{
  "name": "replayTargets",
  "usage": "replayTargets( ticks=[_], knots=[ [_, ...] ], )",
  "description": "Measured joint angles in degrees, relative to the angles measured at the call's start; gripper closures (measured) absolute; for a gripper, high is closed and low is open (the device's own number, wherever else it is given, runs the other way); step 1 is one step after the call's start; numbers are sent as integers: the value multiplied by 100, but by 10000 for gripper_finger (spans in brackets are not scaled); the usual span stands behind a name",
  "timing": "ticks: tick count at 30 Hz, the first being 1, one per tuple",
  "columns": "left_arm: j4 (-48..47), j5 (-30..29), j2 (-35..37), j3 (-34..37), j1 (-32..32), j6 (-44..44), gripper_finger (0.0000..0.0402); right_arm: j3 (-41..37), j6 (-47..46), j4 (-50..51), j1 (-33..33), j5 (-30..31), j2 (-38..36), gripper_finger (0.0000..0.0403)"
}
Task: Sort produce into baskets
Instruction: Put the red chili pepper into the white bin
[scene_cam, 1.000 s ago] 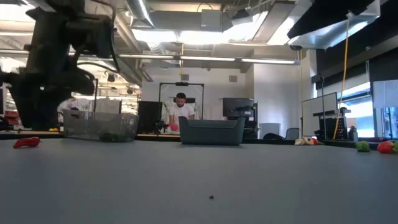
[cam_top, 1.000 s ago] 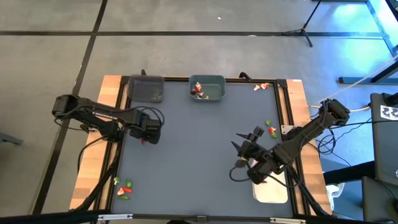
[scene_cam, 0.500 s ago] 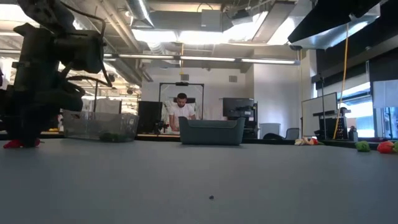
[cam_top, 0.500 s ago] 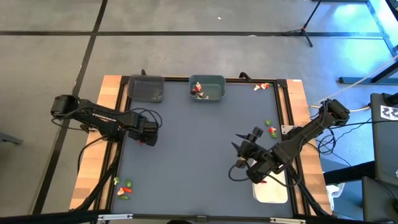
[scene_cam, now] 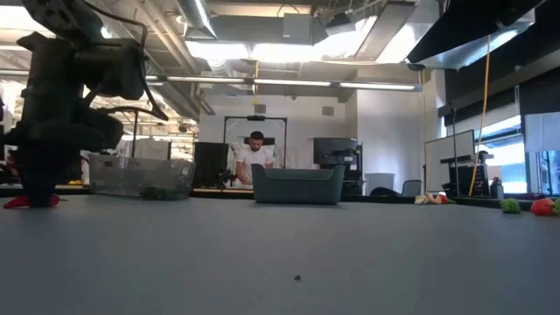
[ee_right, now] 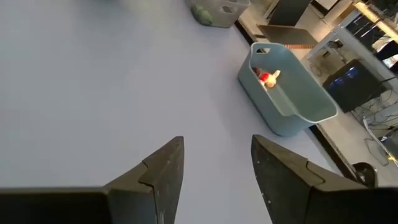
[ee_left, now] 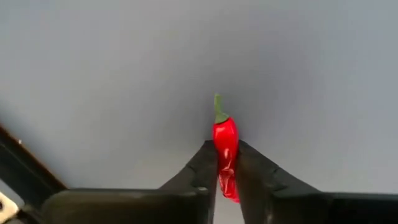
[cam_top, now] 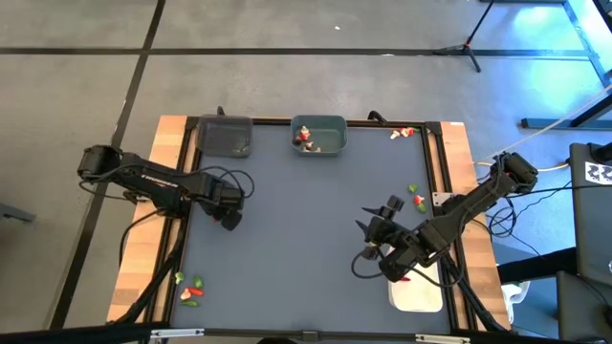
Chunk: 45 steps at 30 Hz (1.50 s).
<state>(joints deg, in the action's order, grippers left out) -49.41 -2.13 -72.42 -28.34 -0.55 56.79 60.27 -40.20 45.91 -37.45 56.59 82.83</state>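
My left gripper [cam_top: 228, 216] stands at the table's left side, pointing down, shut on a red chili [ee_left: 225, 148] with a green stem. In the low view the chili's red ends [scene_cam: 17, 202] show at table level beside the fingers. My right gripper [cam_top: 369, 239] hangs open above the table's right side, holding nothing; its fingers [ee_right: 163, 167] frame bare tabletop. At the far edge stand the dark grey bin [cam_top: 226, 136] and the teal bin [cam_top: 320, 137], which holds a pale and red piece [ee_right: 267, 76]. The white tray [cam_top: 418, 296] sits near right. My left gripper pinches the chili's red body [ee_left: 224, 163] between its two fingers, about midway along it. The fingers come from above, pointing down, one on each long side. The green stem end [ee_left: 218, 109] sticks out past the fingertips. The chili lies on the tabletop.
Loose produce lies in three spots: near the far right corner [cam_top: 402, 133], by the right edge [cam_top: 417, 199], and at the near left corner [cam_top: 191, 287]. A black frame [cam_top: 186, 182] borders the grey mat. A person stands in the room beyond the table [scene_cam: 255, 157].
My left gripper has come down to the tabletop over the red chili and rolled about its own axis. The chili, which lay in plain sight beside the gripper a second ago, is now under it in the high view.
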Motion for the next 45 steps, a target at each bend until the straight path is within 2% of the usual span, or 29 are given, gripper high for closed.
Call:
replayTargets(
  ticks=[4,9,14,20,24,32,39,45],
  knots=[
    [23,-111,34,-27,-71,-264,386,0,27,16,0,-324,0,214],
    [-15,-215,7,-212,-57,-491,378,0,123,48,0,-526,0,214],
    [-30,-243,11,-659,-55,-771,381,0,159,44,0,-540,0,214],
    [520,-393,17,-1522,-59,-1439,375,0,170,42,0,-674,0,214],
    [1638,-522,20,-1918,-100,-2108,369,0,230,-81,0,-675,0,214],
    [5054,-514,-105,-1991,-471,-3966,369,0,1376,-356,26,-711,0,214],
    [7689,-500,-863,-1994,-856,-5457,367,0,1905,-750,375,-613,0,214],
    [9326,-499,-1639,-1996,-1000,-6212,367,-2,2536,-1968,819,-892,0,214]
  ],
)
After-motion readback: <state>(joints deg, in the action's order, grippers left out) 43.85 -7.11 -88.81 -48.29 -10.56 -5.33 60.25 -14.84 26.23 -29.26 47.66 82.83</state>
